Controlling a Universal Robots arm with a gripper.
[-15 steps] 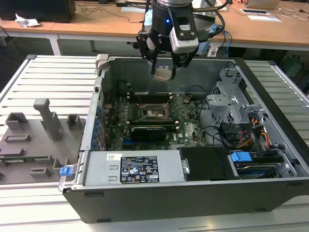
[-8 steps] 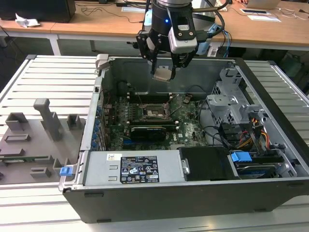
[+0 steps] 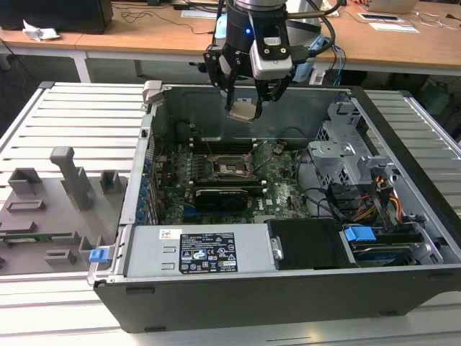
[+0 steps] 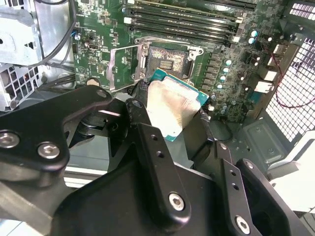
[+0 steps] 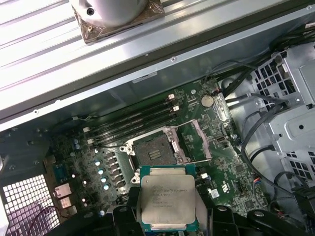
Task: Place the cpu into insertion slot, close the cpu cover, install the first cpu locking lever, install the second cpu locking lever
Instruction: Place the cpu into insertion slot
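1. Silver-grey metal forms the top of the cpu [image 5: 166, 200]. It is a flat square lid with fine dark print, seated on a thin teal-green board that shows as a narrow border around it.
2. In the second wrist view the same lid catches the light and looks pale and slightly mottled.
3. The gripper [image 3: 247, 105] is clamped on the cpu, with its black fingers [image 4: 140, 115] pressing against two opposite edges.
4. In the exterior view the chip hangs in the air, slightly tilted. It is above the open computer case [image 3: 148, 144], near the case's far wall, and well apart from the motherboard [image 3: 284, 194] below.
5. The cpu socket [image 5: 151, 153] lies bare with its dark field of contacts exposed, and the chip is not yet in it.
6. The cpu cover [image 4: 120, 69] is swung open and stands beside the socket as a thin silvery frame.
7. Long memory slots [image 5: 130, 123] run along another side of the socket.
8. In the exterior view a long black card [image 3: 227, 196] lies on the motherboard just beside the socket, on the side nearer that camera.
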